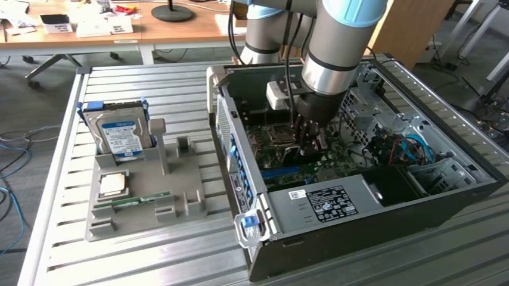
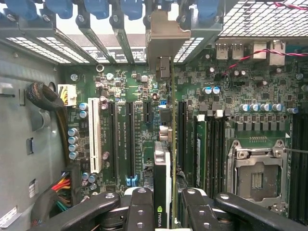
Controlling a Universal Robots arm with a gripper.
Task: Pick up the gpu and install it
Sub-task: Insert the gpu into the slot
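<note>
1. We see the claw [image 2: 163, 211] pinching the gpu [image 2: 166, 159] edge-on — its fingers [image 2: 139, 207] clamp either side.
2. The gpu stands upright over the motherboard [image 2: 120, 86] inside the open computer case [image 1: 445, 196], its silver bracket [image 2: 166, 36] at the rear slots.
3. The case sits on the slatted metal table — a parts tray [image 1: 143, 202] beside it.

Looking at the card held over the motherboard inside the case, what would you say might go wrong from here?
1. The gpu, clamped edge-on in the pincer, hangs among several parallel slots; a slight offset could press it onto the wrong slot or the board.
2. Its silver bracket sits close to the blue rear latches and could catch there.
3. The cable bundle beside the slots could snag the arm, I'd guess.
</note>
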